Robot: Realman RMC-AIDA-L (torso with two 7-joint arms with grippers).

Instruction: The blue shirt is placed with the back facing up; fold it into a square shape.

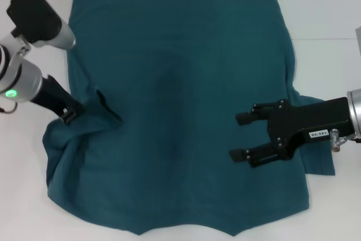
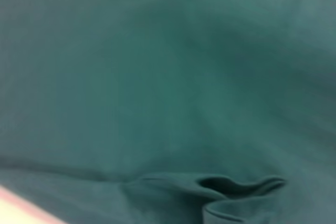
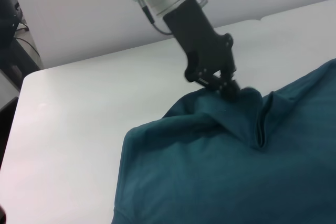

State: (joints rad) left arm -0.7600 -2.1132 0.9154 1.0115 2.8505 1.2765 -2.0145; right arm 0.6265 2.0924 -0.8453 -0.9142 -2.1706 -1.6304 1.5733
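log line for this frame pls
blue shirt: flat, left edge bunched | left gripper: pinching that edge | right gripper: open over shirt

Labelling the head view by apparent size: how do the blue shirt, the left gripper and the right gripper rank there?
1. blue shirt, by far the largest.
2. right gripper, open above the shirt.
3. left gripper, pinching the shirt's edge; only its tip shows, so it looks smallest.

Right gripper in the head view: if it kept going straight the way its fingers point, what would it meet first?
The right gripper, open, points across the blue shirt toward the robot's left. Along that line lies only flat shirt fabric, then the bunched fold where the left gripper pinches the shirt's edge. Its height above the cloth is unclear.
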